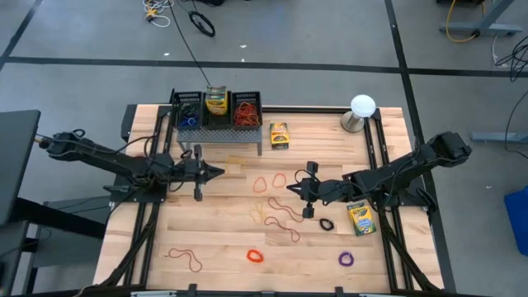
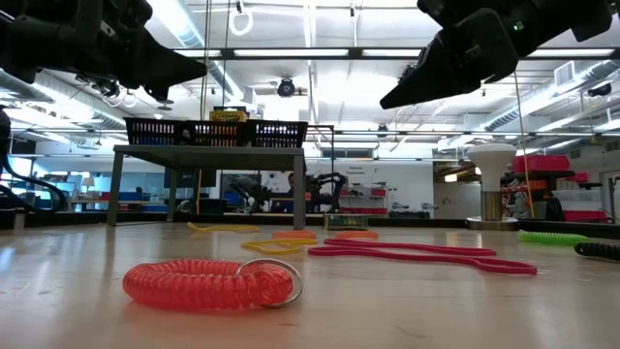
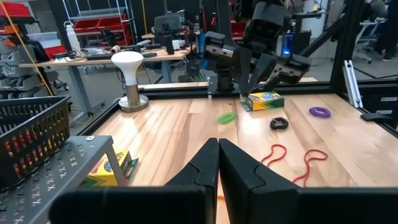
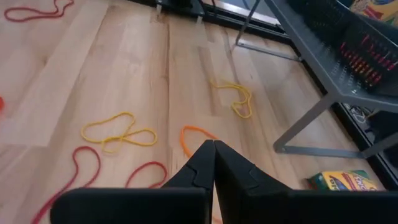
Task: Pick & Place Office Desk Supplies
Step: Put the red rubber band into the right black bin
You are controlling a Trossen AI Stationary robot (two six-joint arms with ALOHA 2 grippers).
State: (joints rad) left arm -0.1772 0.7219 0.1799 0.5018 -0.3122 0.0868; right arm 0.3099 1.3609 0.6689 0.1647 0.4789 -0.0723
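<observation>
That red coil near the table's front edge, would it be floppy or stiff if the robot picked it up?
The red coil looks like a springy spiral cord, so it would probably stretch and sag rather than stay rigid. It seems light for its size. A small metal ring at one end might dangle or catch. Lying on its side, it seems unlikely to roll far.

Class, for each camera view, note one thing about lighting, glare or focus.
High view: even light, soft shadows under the arms. Low view: bright ceiling lights leave both arms as dark silhouettes; the red coil is sharp. Left wrist view: sheen on the table. Right wrist view: the crayon box at the edge looks soft.
</observation>
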